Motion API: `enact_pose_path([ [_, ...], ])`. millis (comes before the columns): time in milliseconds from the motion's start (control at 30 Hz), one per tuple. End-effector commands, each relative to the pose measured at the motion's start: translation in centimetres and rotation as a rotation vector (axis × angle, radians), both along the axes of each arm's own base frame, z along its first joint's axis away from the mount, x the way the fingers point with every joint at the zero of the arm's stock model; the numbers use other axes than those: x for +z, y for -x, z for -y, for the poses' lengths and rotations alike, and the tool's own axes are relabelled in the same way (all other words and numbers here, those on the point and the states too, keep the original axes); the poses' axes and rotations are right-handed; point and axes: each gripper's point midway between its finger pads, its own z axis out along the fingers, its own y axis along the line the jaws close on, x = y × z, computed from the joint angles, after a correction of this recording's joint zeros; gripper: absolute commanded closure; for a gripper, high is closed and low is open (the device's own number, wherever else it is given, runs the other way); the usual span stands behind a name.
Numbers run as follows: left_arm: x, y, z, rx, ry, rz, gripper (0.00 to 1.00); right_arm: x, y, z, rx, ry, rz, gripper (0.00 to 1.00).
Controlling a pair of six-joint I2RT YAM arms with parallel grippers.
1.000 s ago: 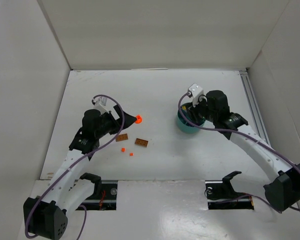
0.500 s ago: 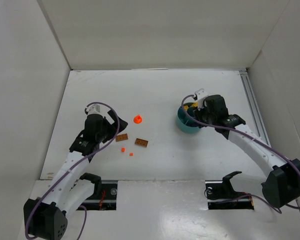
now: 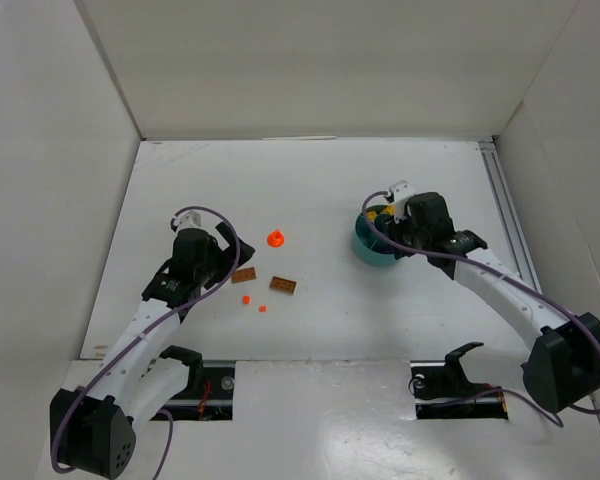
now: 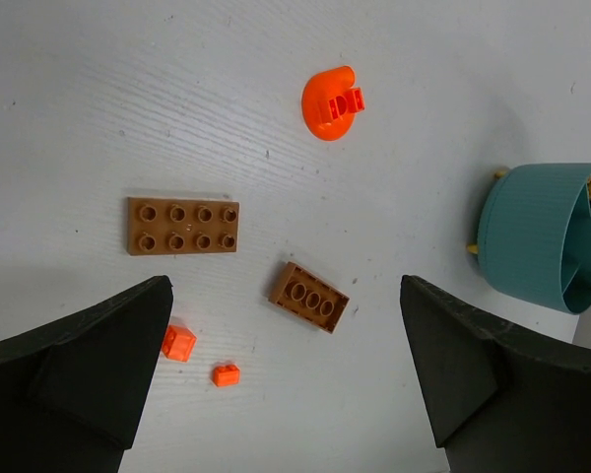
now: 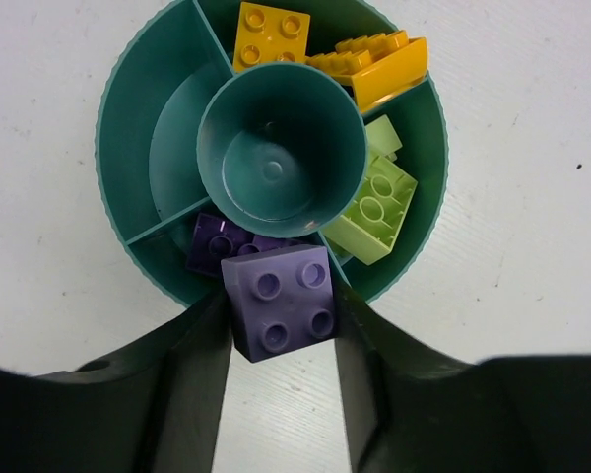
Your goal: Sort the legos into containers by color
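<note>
Gripping the square purple plastic brick [image 5: 279, 301] at the rim of the round teal plastic tub [image 5: 128, 128], the right fingers [image 5: 187, 384] probably needed to carry it further over the wedge [image 5: 163, 264] with the other purple piece before opening, while the left fingers [image 4: 89, 365] stood wide above the counter [image 4: 128, 99].

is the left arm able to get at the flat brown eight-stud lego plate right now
Probably yes: the open left gripper hovers near the flat brown lego plate, which has nothing on it.

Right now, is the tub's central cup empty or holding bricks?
Empty. The right wrist view looks straight into the central cup and shows only its bare teal floor.
</note>
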Motion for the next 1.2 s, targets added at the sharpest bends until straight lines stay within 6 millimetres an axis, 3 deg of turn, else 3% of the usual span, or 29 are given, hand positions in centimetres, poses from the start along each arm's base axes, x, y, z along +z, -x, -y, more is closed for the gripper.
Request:
enact_pose_path([
  [0,0.4,-0.4,0.0,0.010,0.004,0.022,0.00,0.7,-0.9,-0.7,-0.016,-0.048,0.035,0.49],
  [133,0.2,-0.4,0.0,0.010,0.001,0.014,0.00,0.4,-1.0,-0.5,-0.023,-0.038,0.029,0.39],
  [467,0.2,-0.5,-0.3,0.021,-0.007,0.016,0.00,2.0,-0.9,-1.6,0.010,-0.055,0.068,0.37],
  [633,-1.5,-1.0,-0.6,0.048,-0.032,-0.034,0.03,5.0,0.0,-2.4,0.105,-0.049,0.167,0.31],
  [767,-3.5,-1.3,-1.5,0.099,-0.082,-0.106,0.04,5.5,0.8,-2.2,0.146,-0.044,0.206,0.24],
  [967,-2.8,-2.5,1.7,-0.028,-0.127,-0.049,0.07,5.9,2.2,-2.9,0.272,-0.043,0.266,0.22],
  [1100,-1.4,-4.9,4.2,-0.097,-0.213,-0.006,0.07,5.9,2.5,-2.9,0.293,-0.039,0.283,0.22],
  [1167,-1.6,-5.8,4.8,-0.140,-0.266,-0.005,0.07,5.5,2.7,-2.6,0.287,-0.027,0.266,0.22],
])
